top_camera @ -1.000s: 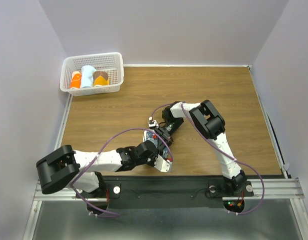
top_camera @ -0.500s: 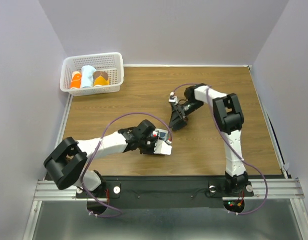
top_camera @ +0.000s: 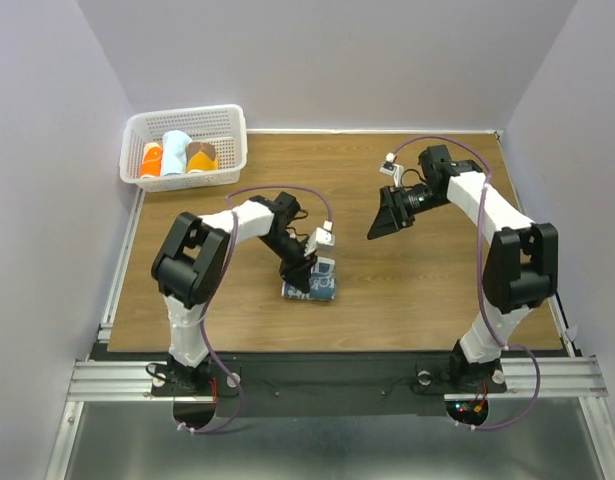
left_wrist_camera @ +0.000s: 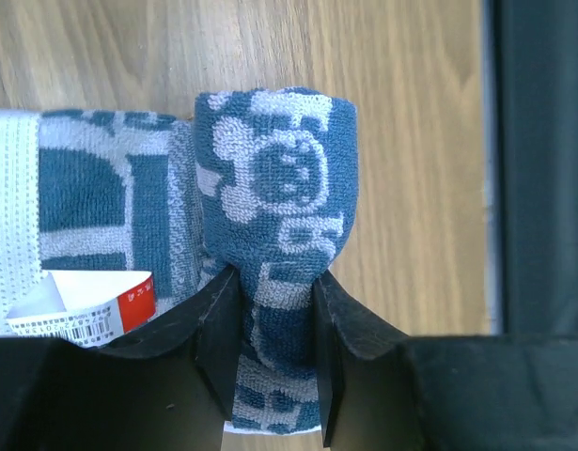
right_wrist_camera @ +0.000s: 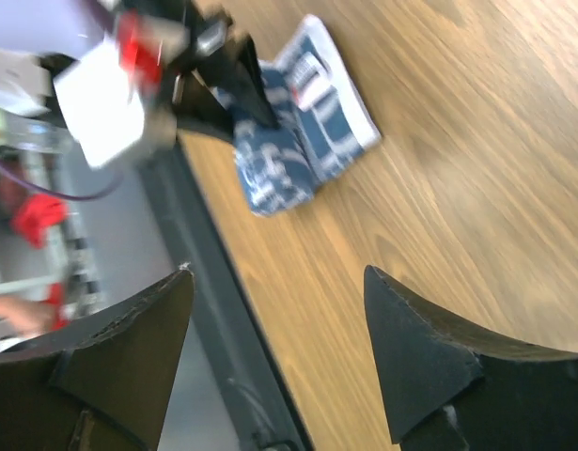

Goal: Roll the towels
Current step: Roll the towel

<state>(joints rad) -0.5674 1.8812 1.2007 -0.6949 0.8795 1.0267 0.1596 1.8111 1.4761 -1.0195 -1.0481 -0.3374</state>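
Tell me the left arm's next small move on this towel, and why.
Probably turn the roll further over the flat part: the left gripper is shut on the rolled end of the towel, while a flat stretch with white hem and tag lies unrolled beside it. The right gripper hangs open, clear.

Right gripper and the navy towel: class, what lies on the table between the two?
Nothing: only bare wooden table separates the right gripper from the towel. The top external view shows it, and the right wrist view agrees.
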